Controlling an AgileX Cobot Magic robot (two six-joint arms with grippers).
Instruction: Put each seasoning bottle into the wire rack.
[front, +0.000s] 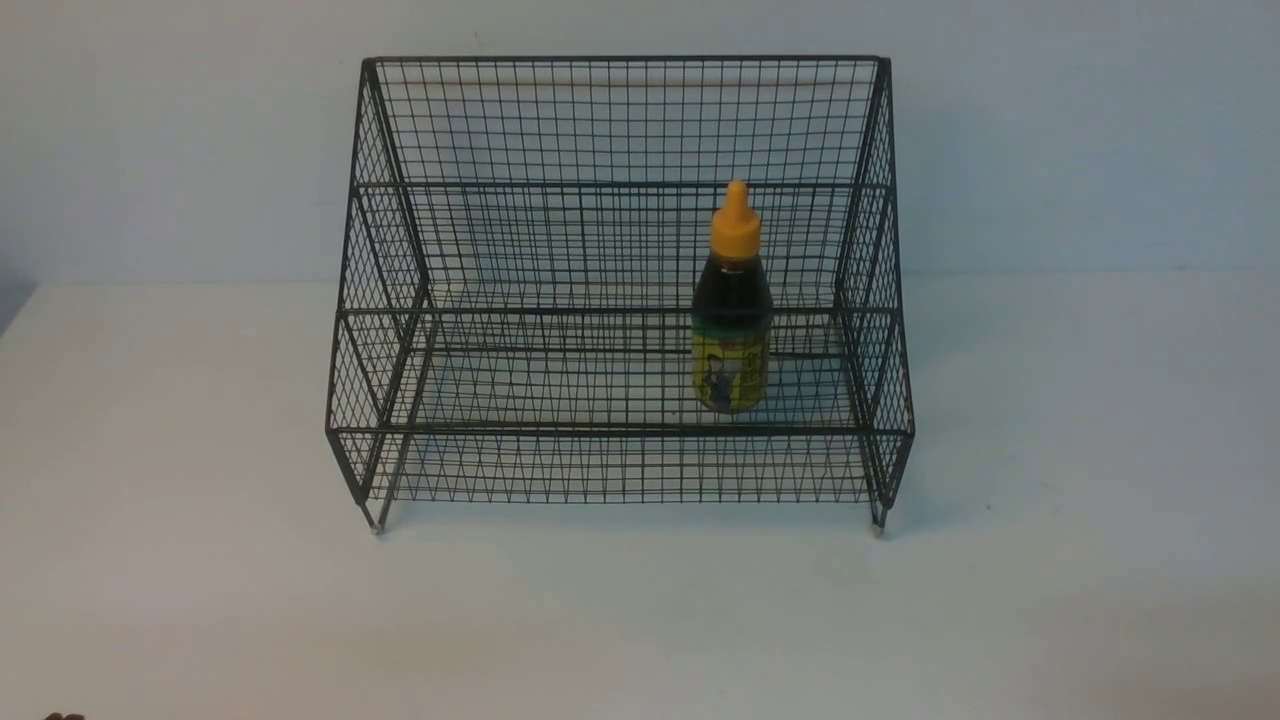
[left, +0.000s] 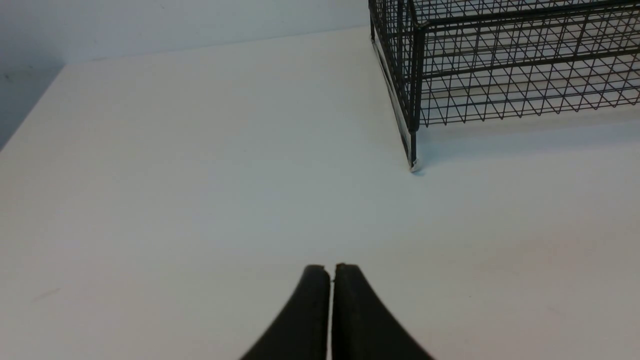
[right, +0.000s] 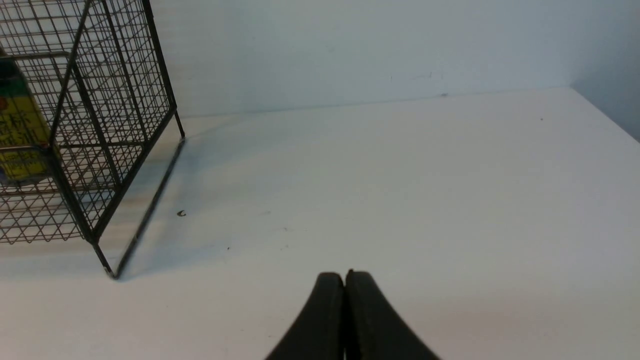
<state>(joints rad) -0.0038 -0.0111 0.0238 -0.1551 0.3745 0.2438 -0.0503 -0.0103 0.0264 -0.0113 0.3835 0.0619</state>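
One seasoning bottle (front: 731, 310), dark with an orange-yellow nozzle cap and a yellow-green label, stands upright on the lower tier of the black wire rack (front: 620, 120), toward its right side. Its label also shows through the mesh in the right wrist view (right: 17, 135). The rack's left front corner shows in the left wrist view (left: 415, 100), and its right end in the right wrist view (right: 120, 100). My left gripper (left: 332, 267) is shut and empty over bare table left of the rack. My right gripper (right: 345, 275) is shut and empty over bare table right of the rack. Only the tip of my left gripper shows in the front view, at the bottom left corner.
The white table (front: 640, 620) ends at a pale wall behind the rack. Its left edge (left: 30, 115) and right edge (right: 605, 117) show in the wrist views. A tiny dark speck (right: 181, 213) lies on the table by the rack's right side.
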